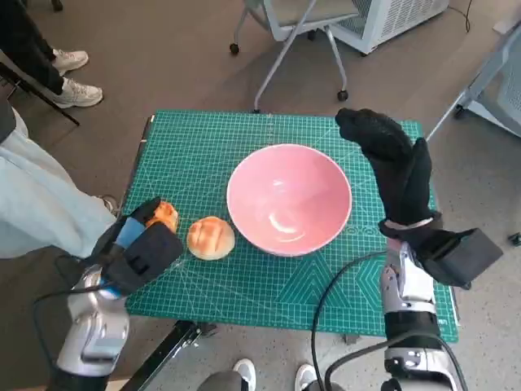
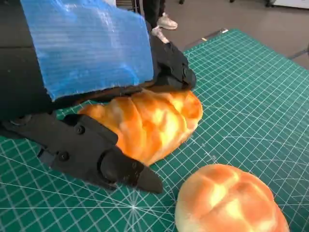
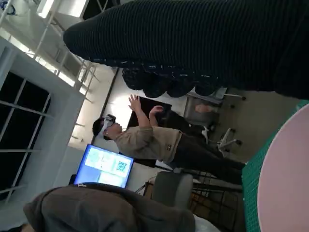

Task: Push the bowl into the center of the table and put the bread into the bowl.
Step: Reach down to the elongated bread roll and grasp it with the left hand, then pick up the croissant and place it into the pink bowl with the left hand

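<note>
The pink bowl [image 1: 289, 198] stands upright near the middle of the green cutting mat [image 1: 244, 297], slightly to the right. A long golden bread [image 1: 164, 215] lies at the mat's left edge. My left hand [image 1: 134, 252] is wrapped over it, and in the left wrist view the black fingers [image 2: 96, 154] close on both sides of the bread [image 2: 149, 121]. A round bun [image 1: 210, 237] [image 2: 229, 200] sits between that bread and the bowl, untouched. My right hand [image 1: 395, 163] is raised beside the bowl's right rim, fingers extended and holding nothing. The bowl's rim [image 3: 289, 169] shows under the glove [image 3: 193, 43].
A person's legs [image 1: 41, 204] are close to the table's left side, with shoes [image 1: 73, 81] further back. A wheeled chair [image 1: 301, 24] stands behind the table. A black cable [image 1: 334, 301] loops over the mat's front right. A person [image 3: 149, 140] shows in the right wrist view.
</note>
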Controlling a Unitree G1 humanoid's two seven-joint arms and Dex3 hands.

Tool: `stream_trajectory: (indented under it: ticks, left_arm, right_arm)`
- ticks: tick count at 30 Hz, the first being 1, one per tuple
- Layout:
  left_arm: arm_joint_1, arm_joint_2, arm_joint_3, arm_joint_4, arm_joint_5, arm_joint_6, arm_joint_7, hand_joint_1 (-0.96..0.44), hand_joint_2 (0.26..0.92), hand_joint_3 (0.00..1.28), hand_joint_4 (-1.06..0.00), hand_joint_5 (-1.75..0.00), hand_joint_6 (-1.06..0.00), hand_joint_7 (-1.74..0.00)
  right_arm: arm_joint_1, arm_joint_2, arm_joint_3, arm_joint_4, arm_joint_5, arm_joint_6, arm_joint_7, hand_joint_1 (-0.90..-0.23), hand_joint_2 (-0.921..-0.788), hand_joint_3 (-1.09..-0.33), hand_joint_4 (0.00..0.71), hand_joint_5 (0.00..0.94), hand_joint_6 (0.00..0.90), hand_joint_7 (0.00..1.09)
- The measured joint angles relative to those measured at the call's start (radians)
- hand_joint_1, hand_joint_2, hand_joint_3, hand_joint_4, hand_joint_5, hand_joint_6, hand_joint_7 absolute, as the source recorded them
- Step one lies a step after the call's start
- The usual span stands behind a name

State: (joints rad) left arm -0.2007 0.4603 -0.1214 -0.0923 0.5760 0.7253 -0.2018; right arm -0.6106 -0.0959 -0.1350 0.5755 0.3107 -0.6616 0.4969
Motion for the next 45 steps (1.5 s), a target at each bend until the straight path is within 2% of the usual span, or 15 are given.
stream_trajectory:
  ticks: [1,2,5,6,7,8,11,20,27,33,40,45]
  left_arm:
    - [-0.004,0.0,0.0,0.014,0.0,-0.002,0.004,-0.15,0.862,0.0,-0.81,-0.15,-0.67,-0.11]
    - [-0.009,0.0,0.0,0.028,-0.001,-0.007,0.006,0.04,0.883,0.02,-0.77,-0.53,-0.71,-0.13]
    - [-0.02,0.001,0.0,0.06,-0.002,-0.024,0.013,0.26,0.909,0.05,-0.72,-0.99,-0.76,-0.18]
    - [-0.023,0.002,0.0,0.069,-0.003,-0.03,0.014,0.21,0.911,0.05,-0.73,-1.03,-0.73,-0.35]
    - [-0.025,0.003,0.001,0.078,-0.004,-0.038,0.016,0.13,0.915,0.06,-0.73,-1.1,-0.67,-0.62]
    - [-0.025,0.005,0.002,0.084,-0.005,-0.046,0.019,0.09,0.917,0.06,-0.73,-1.15,-0.65,-0.78]
    - [-0.025,0.008,0.006,0.098,-0.008,-0.08,0.029,0.03,0.918,0.05,-0.75,-1.19,-0.65,-0.95]
    - [-0.016,0.012,0.039,0.127,-0.038,-0.185,0.083,0.0,0.911,0.02,-0.79,-1.09,-0.68,-1.08]
    - [0.013,0.011,0.086,0.079,-0.064,-0.228,0.113,0.0,0.91,0.02,-0.79,-1.07,-0.68,-1.09]
    - [0.039,0.008,0.117,-0.053,-0.067,-0.228,0.12,0.0,0.906,0.01,-0.81,-1.04,-0.69,-1.09]
    - [0.029,0.003,0.149,-0.19,-0.064,-0.254,0.157,0.0,0.894,0.0,-0.85,-0.99,-0.73,-1.06]
    - [0.003,-0.001,0.158,-0.24,-0.065,-0.321,0.182,0.0,0.878,0.0,-0.9,-0.95,-0.76,-1.01]
  right_arm:
    - [0.0,0.0,0.0,0.001,0.0,0.0,0.001,-0.667,-0.921,-0.757,0.186,0.0,0.074,0.49]
    - [0.0,0.0,0.0,0.002,0.0,0.0,0.001,-0.665,-0.921,-0.757,0.186,0.001,0.074,0.49]
    - [0.0,0.0,0.0,0.002,0.0,-0.002,0.001,-0.663,-0.921,-0.758,0.186,0.001,0.074,0.49]
    - [0.0,0.0,0.0,0.003,0.0,-0.003,0.001,-0.662,-0.921,-0.758,0.186,0.0,0.074,0.49]
    - [0.0,0.0,0.0,0.003,0.0,-0.003,0.002,-0.662,-0.921,-0.758,0.186,0.0,0.074,0.49]
    - [0.0,0.0,0.0,0.004,0.0,-0.004,0.002,-0.662,-0.921,-0.758,0.186,0.001,0.074,0.49]
    - [0.0,0.0,0.0,0.008,0.0,-0.01,0.002,-0.661,-0.921,-0.758,0.187,0.001,0.074,0.49]
    - [0.0,0.001,0.0,0.013,0.0,-0.015,0.005,-0.664,-0.921,-0.758,0.186,0.0,0.075,0.49]
    - [0.0,0.001,-0.001,0.015,0.002,-0.015,0.009,-0.671,-0.921,-0.756,0.187,0.0,0.075,0.49]
    - [-0.001,0.002,-0.002,0.018,0.003,-0.015,0.01,-0.674,-0.921,-0.757,0.186,0.0,0.075,0.49]
    - [-0.002,0.005,-0.003,0.02,0.003,-0.015,0.01,-0.678,-0.921,-0.754,0.187,0.001,0.076,0.49]
    - [-0.002,0.004,-0.006,0.026,0.003,-0.015,0.01,-0.678,-0.921,-0.753,0.187,0.001,0.077,0.49]
